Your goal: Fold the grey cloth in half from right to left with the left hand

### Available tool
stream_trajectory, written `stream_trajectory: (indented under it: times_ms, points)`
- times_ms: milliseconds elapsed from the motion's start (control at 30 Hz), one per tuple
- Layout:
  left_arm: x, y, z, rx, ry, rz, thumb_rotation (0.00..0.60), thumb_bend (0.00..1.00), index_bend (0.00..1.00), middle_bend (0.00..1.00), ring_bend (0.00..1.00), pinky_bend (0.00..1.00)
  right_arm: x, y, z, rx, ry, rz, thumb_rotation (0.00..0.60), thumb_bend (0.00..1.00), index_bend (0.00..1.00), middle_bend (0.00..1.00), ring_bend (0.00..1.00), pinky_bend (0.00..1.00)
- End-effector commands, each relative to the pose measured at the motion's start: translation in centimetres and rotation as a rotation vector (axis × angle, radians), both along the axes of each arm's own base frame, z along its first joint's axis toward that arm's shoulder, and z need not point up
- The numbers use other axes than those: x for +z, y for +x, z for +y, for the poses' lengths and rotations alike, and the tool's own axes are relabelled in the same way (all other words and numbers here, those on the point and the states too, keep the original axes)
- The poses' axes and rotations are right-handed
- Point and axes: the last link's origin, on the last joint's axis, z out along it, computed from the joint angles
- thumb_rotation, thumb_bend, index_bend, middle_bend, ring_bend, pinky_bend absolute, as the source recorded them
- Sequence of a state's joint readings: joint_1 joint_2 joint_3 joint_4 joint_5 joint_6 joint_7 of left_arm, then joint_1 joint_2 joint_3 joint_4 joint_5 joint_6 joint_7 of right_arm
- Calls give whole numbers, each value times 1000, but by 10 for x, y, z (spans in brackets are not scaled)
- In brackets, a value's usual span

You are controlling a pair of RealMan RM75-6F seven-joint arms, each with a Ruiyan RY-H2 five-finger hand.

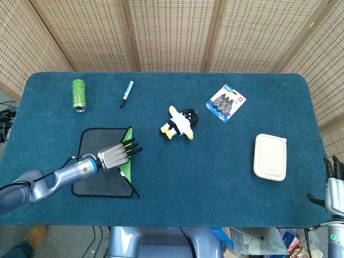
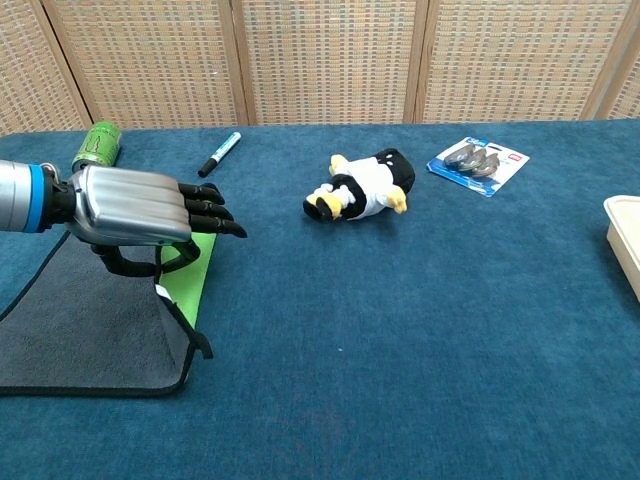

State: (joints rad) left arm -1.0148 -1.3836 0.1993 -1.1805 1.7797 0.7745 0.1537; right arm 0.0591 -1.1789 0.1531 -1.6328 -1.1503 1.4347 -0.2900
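Cloth (image 1: 99, 174), grey with a green underside, lay at the front left of the bench (image 1: 215, 161); its right edge was held lifted and turned over so that it could be carried leftward. The edge was pinched under the left hand (image 1: 114, 156), palm down, fingers (image 2: 205, 212) stretched rightward, forearm low across the cloth. The right hand (image 1: 335, 191) was parked off the bench's right edge; it was fully open.

cloth (image 1: 99, 172) lower left, under left hand (image 1: 114, 156) | can (image 1: 79, 94), pen (image 1: 126, 93) upper left | toy (image 1: 180, 123) centre | box (image 1: 270, 156) right
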Motion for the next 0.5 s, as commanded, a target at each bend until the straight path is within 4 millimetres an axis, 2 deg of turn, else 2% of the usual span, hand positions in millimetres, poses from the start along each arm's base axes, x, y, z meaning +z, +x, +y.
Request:
stream_trajectory:
  times_ms: [33, 500]
  points:
    - [6, -7, 0, 7, 6, 4, 600, 496, 601, 0, 0, 0, -1, 0, 0, -1, 2, 2, 600, 0, 0, 0, 0, 0]
    - [39, -60, -9, 20, 7, 58, 600, 496, 601, 0, 0, 0, -9, -5, -4, -22, 25, 32, 600, 0, 0, 0, 0, 0]
